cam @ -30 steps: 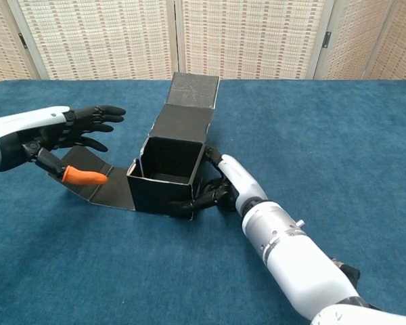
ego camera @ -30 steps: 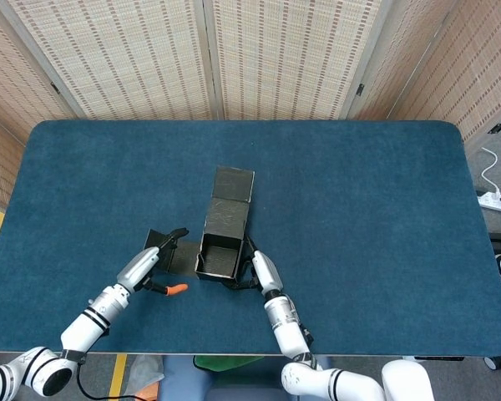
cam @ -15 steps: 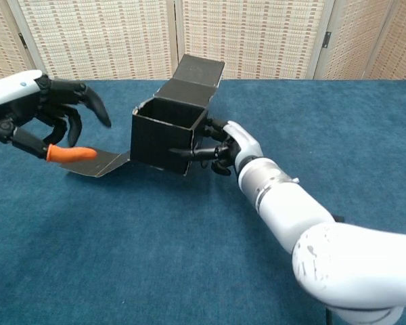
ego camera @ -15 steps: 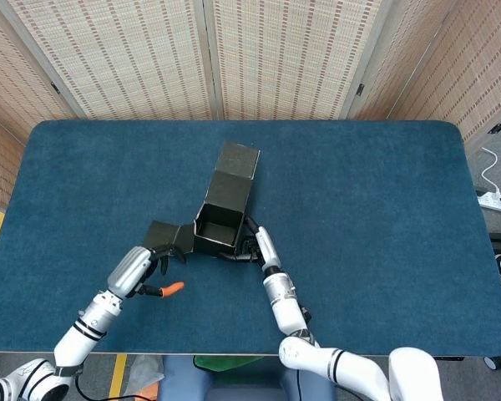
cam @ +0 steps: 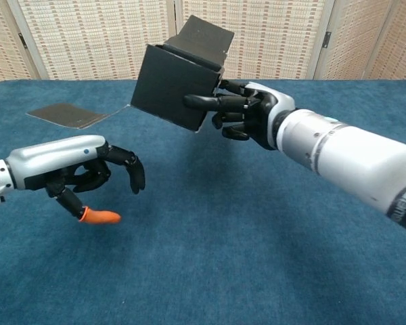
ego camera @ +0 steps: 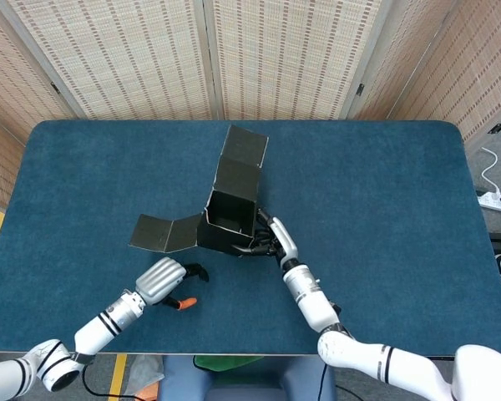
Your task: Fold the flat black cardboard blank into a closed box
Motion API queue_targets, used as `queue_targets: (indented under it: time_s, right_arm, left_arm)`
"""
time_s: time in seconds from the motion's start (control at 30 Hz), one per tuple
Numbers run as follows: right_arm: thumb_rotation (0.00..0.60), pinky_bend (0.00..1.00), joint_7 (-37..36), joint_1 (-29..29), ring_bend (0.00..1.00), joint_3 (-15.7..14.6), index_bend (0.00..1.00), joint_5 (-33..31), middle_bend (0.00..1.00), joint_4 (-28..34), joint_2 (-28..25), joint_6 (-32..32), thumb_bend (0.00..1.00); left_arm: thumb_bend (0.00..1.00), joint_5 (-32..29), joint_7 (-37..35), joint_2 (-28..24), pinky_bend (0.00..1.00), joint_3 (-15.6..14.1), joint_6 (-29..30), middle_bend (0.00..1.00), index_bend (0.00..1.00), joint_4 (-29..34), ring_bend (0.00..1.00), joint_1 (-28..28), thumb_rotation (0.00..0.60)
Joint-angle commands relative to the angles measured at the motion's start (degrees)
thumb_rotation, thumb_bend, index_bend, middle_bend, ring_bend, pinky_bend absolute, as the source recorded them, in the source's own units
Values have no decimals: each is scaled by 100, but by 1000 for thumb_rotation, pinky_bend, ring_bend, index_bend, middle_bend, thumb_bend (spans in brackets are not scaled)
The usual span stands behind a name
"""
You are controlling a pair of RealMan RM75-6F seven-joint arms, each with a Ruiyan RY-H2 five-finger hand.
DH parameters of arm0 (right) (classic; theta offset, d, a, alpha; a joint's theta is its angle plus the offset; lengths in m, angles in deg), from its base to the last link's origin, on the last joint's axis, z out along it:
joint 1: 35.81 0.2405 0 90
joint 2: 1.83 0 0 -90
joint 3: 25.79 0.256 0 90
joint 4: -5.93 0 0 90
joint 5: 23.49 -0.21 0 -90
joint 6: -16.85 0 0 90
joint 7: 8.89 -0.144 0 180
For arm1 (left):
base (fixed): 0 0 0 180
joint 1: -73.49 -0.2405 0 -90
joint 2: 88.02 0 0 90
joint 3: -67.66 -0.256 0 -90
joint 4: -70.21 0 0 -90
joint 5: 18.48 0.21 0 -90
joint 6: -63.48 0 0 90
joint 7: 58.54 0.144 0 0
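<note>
Black box (cam: 170,84): one, gripped by right hand (cam: 247,112).

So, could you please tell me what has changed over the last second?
The right hand, still gripping the box, has lifted and tilted it, dragging it away from the left hand. That hand has drawn back toward the robot, off the side flap, holding nothing. The flaps remain unfolded.
</note>
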Motion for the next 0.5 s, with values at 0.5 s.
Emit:
queue_targets:
  time_s: [0.5]
  right_arm:
    - [600, 1000, -233, -445, 718, -809, 394, 699, 566, 656, -772, 77, 200]
  left_arm:
    - [327, 311, 125, 480, 946, 531, 2196, 417, 356, -863, 854, -319, 600]
